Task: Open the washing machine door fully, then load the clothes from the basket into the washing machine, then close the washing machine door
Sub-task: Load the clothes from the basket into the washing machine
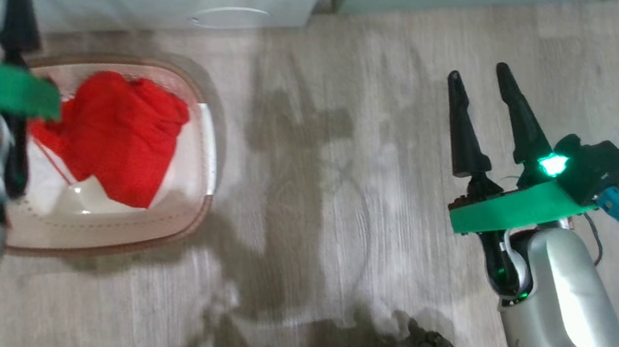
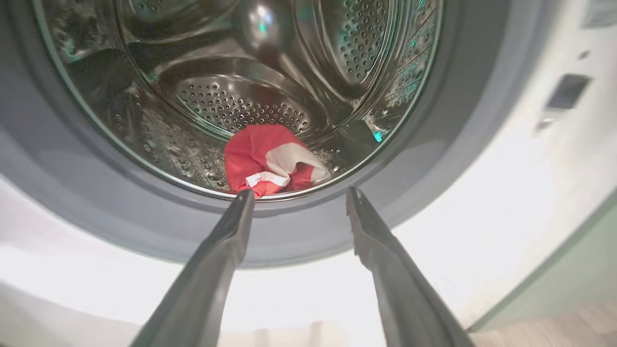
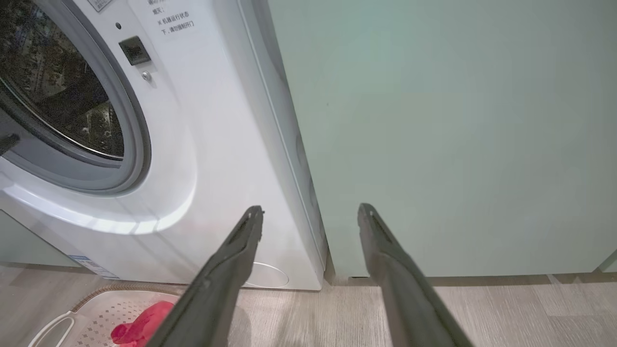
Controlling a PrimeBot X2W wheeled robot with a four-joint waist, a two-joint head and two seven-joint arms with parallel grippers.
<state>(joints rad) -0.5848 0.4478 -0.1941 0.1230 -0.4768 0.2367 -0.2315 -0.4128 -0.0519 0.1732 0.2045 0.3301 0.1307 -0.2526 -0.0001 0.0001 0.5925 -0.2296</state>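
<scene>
Left wrist view: clothes [image 2: 270,156] inside washing machine [image 2: 482,207]

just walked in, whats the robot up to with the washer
The robot is loading laundry. Its left claw is open at the mouth of the washing machine, where a red and white garment lies at the front of the steel drum. More red clothing sits in the laundry basket on the floor. The right claw hangs open and empty above the floor.

One washing machine [image 3: 202,144], one basket [image 1: 108,224], one green cabinet [image 3: 434,135], seemingly two red garments [image 2: 270,156] [image 1: 118,136]
</scene>
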